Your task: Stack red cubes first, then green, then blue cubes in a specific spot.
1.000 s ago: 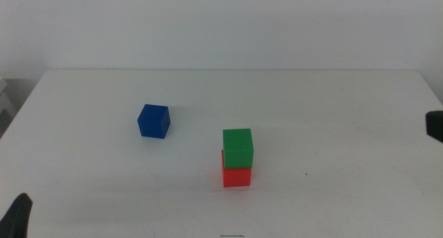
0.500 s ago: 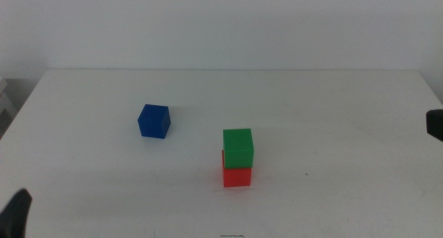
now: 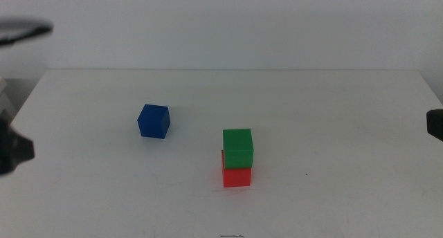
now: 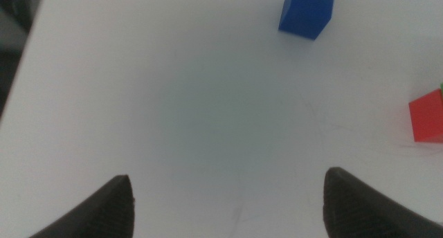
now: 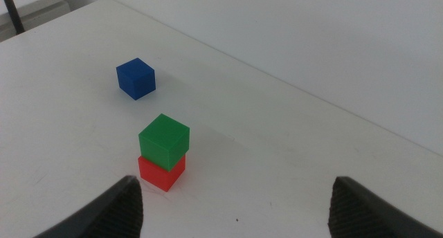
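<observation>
The green cube (image 3: 238,147) sits squarely on the red cube (image 3: 237,176), a little right of the table's middle. The blue cube (image 3: 154,121) stands alone on the white tabletop, to the left of and behind that stack. My left gripper (image 4: 227,177) is open and holds nothing; it hovers over bare table, with the blue cube (image 4: 306,10) and a corner of the red cube (image 4: 428,115) ahead of it. The left arm (image 3: 14,151) shows at the left edge. My right gripper (image 5: 235,181) is open and empty, well back from the green cube (image 5: 164,141), red cube (image 5: 160,172) and blue cube (image 5: 136,78).
The white table (image 3: 332,106) ends at a pale wall behind. A dark part of the right arm (image 3: 435,124) shows at the right edge. A blurred dark loop (image 3: 24,30) hangs at the top left corner.
The left arm has risen from the bottom left corner to mid-height on the left edge, and a blurred loop has appeared at top left. The cubes and the right arm have not moved.
</observation>
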`<state>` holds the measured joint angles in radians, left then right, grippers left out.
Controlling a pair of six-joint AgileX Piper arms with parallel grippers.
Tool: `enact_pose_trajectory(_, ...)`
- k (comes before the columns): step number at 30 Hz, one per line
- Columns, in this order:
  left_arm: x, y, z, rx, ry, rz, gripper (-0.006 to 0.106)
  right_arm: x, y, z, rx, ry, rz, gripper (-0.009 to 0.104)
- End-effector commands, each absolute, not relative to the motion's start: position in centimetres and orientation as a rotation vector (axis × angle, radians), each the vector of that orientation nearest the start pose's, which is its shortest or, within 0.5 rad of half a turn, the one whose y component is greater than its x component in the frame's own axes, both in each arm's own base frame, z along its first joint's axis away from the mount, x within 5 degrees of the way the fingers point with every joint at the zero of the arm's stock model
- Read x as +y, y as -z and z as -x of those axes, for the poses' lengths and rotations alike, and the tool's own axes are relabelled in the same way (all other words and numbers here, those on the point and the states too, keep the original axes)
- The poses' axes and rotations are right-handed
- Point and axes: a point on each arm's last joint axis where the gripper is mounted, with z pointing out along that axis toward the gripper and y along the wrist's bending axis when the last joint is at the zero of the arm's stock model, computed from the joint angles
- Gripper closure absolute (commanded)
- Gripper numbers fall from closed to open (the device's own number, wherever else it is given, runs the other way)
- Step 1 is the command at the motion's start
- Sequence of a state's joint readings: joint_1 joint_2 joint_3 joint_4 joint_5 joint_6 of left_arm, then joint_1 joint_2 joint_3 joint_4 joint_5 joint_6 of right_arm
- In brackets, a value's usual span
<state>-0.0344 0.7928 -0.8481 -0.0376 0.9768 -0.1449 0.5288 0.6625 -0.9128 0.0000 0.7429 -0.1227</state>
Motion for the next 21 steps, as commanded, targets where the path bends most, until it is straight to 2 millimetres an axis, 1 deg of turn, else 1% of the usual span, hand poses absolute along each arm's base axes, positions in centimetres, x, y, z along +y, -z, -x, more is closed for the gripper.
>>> enact_pose_trajectory(1,-0.8,-35.7,-15.4,2.401,0.169,0.249,0.007,5.7,-40.9,-10.0,1.786,-0.252,0.607,0.007)
enact_pose_trajectory(4,-1.0,-36.0,-18.3,2.378,0.18,0.257,0.007,5.7,-40.9,-10.0,1.786,-0.252,0.607,0.007)
enact_pose_trajectory(7,-2.0,-35.5,-21.0,2.427,0.219,0.236,0.007,5.7,-40.9,-10.0,1.786,-0.252,0.607,0.007)
enact_pose_trajectory(10,-3.6,-35.3,-24.0,2.472,0.215,0.13,0.007,5.7,-40.9,-10.0,1.786,-0.252,0.607,0.007)
enact_pose_trajectory(15,-7.0,-35.0,-29.7,2.515,0.122,-0.115,0.007,5.7,-40.9,-10.0,1.786,-0.252,0.607,0.007)
enact_pose_trajectory(18,-8.5,-33.7,-33.3,2.582,0.125,-0.204,0.007,5.7,-40.9,-10.0,1.786,-0.252,0.607,0.007)
enact_pose_trajectory(19,-8.8,-33.6,-34.2,2.59,0.13,-0.245,0.007,5.7,-40.9,-10.0,1.786,-0.252,0.607,0.007)
enact_pose_trajectory(21,-9.6,-32.5,-36.3,2.628,0.145,-0.348,0.007,5.7,-40.9,-10.0,1.786,-0.252,0.607,0.007)
